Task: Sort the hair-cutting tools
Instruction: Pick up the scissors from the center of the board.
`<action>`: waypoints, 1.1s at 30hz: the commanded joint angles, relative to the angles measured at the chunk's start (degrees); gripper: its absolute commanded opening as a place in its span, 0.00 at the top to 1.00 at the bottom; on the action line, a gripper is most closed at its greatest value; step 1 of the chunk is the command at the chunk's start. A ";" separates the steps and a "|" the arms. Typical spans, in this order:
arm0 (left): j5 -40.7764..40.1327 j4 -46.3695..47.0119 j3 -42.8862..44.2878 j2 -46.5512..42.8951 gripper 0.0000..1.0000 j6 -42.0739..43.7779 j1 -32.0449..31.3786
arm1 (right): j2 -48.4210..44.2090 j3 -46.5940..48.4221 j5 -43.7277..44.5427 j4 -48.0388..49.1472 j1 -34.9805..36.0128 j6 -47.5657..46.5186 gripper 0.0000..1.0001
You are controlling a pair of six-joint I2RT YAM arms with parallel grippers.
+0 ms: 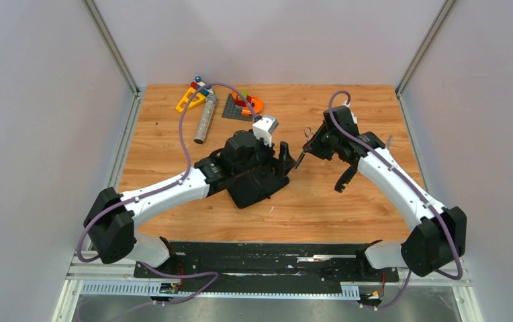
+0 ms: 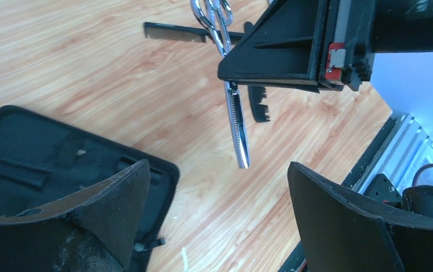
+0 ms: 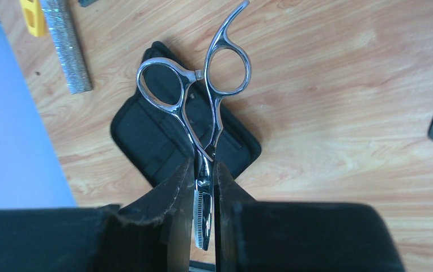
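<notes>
One tool: thinning scissors [image 3: 208, 150], stiff steel, likely slick.
Right hand [image 3: 203, 187]: pinching blades near pivot.
Left hand [image 2: 219, 187]: wide open, empty.

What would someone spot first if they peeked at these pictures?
The shiny silver scissors jump out. The right gripper pinches them by their toothed blades near the middle of the table, with the rings pointing away from it. Facing them, the left gripper gapes wide open next to an open black case. Bright toy blocks sit at the far left of the table.
</notes>
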 commanded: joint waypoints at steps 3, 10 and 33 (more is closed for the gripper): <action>-2.85 9.93 1.63 2.69 0.05 -2.25 -2.83 | -7.54 -3.27 -2.02 2.51 -0.03 14.28 1.00; -2.12 12.95 1.22 3.94 0.19 -4.26 -3.41 | -12.56 -6.57 -1.42 2.57 -0.03 23.21 1.00; 0.98 16.52 1.40 6.87 0.78 -7.80 -3.59 | -15.99 -9.81 -1.73 5.17 -0.03 28.83 1.00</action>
